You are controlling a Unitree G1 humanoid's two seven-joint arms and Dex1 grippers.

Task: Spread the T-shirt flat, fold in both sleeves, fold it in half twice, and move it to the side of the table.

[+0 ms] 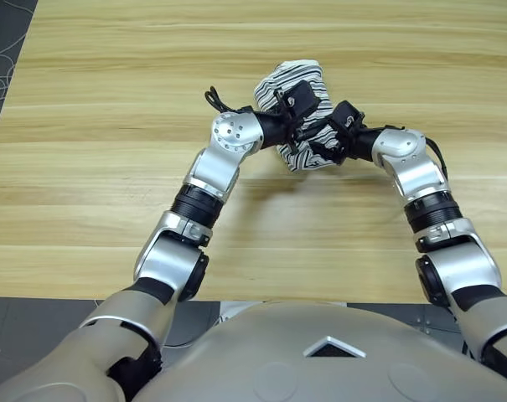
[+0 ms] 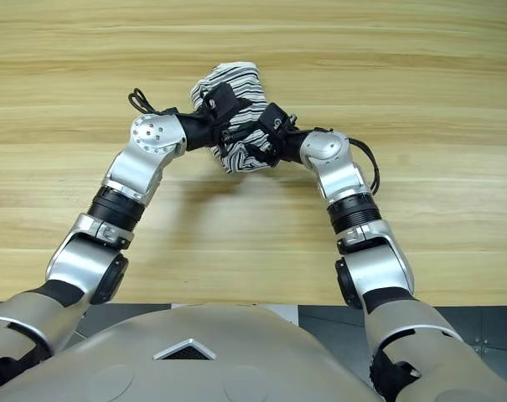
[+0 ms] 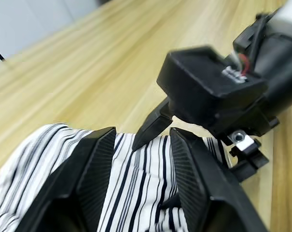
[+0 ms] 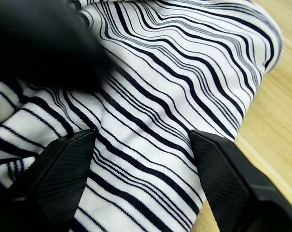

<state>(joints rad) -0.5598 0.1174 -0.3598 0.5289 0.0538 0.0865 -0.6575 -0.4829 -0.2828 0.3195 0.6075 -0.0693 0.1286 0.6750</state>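
A black-and-white striped T-shirt (image 1: 306, 77) lies bunched in a small heap on the wooden table (image 1: 102, 167), past its middle. Both arms bend inward and meet over the heap. My left gripper (image 1: 302, 126) comes in from the left and stands open, with striped cloth (image 3: 136, 193) lying between its two fingers (image 3: 95, 179). My right gripper (image 1: 320, 144) faces it from the right, open wide, with its fingers (image 4: 63, 179) resting on the fabric (image 4: 160, 96). The right gripper (image 3: 213, 92) also looms close in the left wrist view, one fingertip touching the shirt.
Bare wood stretches broadly to the left, right and front of the heap. The table's left edge (image 1: 6, 92) borders dark flooring with cables, and its near edge (image 1: 278, 300) runs just ahead of my body.
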